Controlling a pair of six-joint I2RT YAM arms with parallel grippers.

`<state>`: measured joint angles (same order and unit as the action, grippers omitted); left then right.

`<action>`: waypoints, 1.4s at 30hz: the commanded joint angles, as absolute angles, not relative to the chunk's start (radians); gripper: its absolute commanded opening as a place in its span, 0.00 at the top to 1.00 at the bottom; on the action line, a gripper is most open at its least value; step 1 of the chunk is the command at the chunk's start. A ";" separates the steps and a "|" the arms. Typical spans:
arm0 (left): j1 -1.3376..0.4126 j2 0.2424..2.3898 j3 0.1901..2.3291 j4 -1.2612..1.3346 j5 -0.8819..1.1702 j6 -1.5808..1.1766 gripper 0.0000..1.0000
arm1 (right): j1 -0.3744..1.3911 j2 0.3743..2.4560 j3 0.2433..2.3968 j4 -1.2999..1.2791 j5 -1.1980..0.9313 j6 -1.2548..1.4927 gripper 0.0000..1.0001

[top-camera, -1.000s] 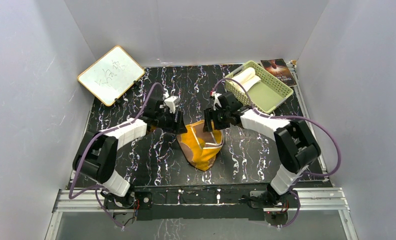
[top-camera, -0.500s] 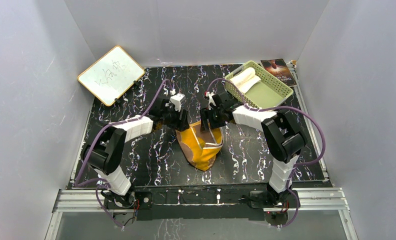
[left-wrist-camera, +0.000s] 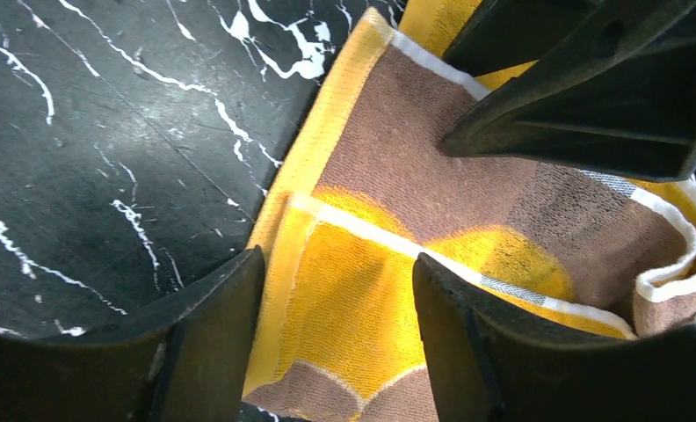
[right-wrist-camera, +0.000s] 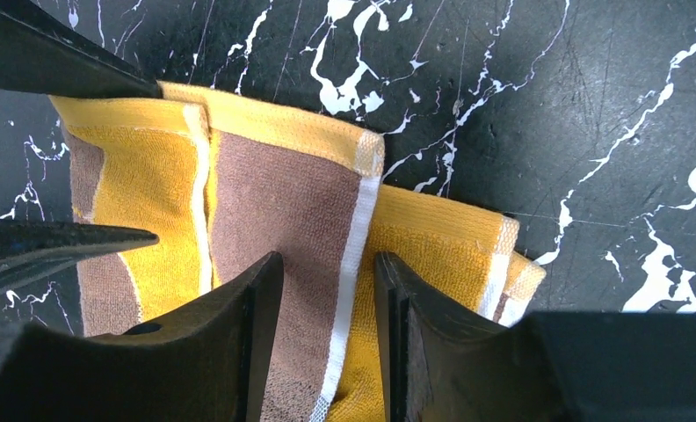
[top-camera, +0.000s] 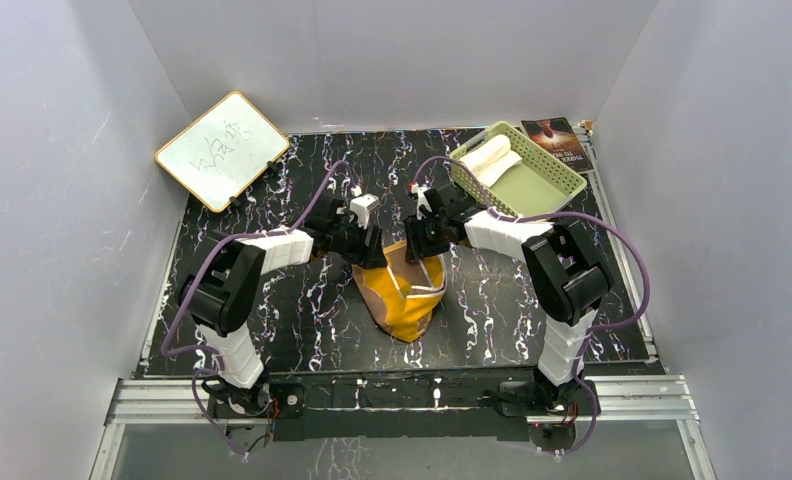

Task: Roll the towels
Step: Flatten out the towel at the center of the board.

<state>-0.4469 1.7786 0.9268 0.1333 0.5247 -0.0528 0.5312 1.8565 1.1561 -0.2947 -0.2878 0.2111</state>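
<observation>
Yellow towel (top-camera: 404,290) lies crumpled mid table (top-camera: 272,300), same spot as 1 s ago; white towel (top-camera: 492,155) sits in basket (top-camera: 562,182), back R. L gripper (left-wrist-camera: 337,264) has slid in to the yellow towel's far edge, jaws spread astride its hem. R gripper (right-wrist-camera: 329,264) is at the same edge w/ elbow now higher, jaws narrowed over the white stripe; can't tell if pinching.
</observation>
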 commanded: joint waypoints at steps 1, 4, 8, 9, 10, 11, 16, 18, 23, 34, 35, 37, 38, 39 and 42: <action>-0.454 1.753 0.918 0.099 0.583 -0.044 0.38 | 0.538 1.850 1.187 -0.278 -0.298 0.194 0.61; -0.454 1.780 0.964 0.015 0.552 0.005 0.55 | 0.538 1.846 1.183 -0.277 -0.302 0.195 0.69; -0.454 1.801 1.003 -0.049 0.553 0.037 0.96 | 0.538 1.833 1.175 -0.276 -0.302 0.193 0.85; -0.454 1.801 1.004 -0.054 0.557 0.038 1.00 | 0.538 1.830 1.175 -0.276 -0.302 0.193 0.90; -0.454 1.800 1.006 -0.058 0.572 0.038 1.00 | 0.538 1.826 1.175 -0.278 -0.302 0.194 0.95; -0.454 1.795 1.006 -0.063 0.580 0.040 1.00 | 0.537 1.820 1.178 -0.279 -0.303 0.195 1.00; -0.411 1.668 1.025 -0.142 0.495 0.094 1.00 | 0.491 1.734 1.219 -0.292 -0.308 0.230 1.00; -0.329 1.591 1.046 -0.163 0.495 0.102 1.00 | 0.453 1.660 1.246 -0.275 -0.302 0.259 1.00; -0.083 1.428 1.153 -0.130 0.503 0.092 1.00 | 0.358 1.543 1.367 -0.227 -0.302 0.337 1.00; 0.158 1.389 1.375 -0.008 0.627 -0.028 1.00 | 0.262 1.413 1.430 -0.210 -0.213 0.396 1.00; 0.159 1.390 1.376 -0.009 0.681 -0.037 1.00 | 0.263 1.417 1.424 -0.222 -0.238 0.392 1.00; 0.158 1.407 1.379 -0.011 0.773 -0.070 1.00 | 0.273 1.420 1.390 -0.226 -0.256 0.394 1.00; 0.159 1.413 1.374 -0.007 0.810 -0.087 1.00 | 0.281 1.417 1.365 -0.223 -0.256 0.394 1.00; 0.158 1.414 1.365 0.008 0.839 -0.113 1.00 | 0.292 1.414 1.344 -0.220 -0.255 0.394 1.00; 0.151 1.415 1.327 0.117 0.918 -0.212 1.00 | 0.317 1.411 1.302 -0.228 -0.252 0.382 1.00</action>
<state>0.1604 1.4265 1.3525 -0.0158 0.7303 -0.0834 0.2844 1.4128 1.3453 -0.2234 -0.2382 0.3897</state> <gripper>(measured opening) 0.016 0.005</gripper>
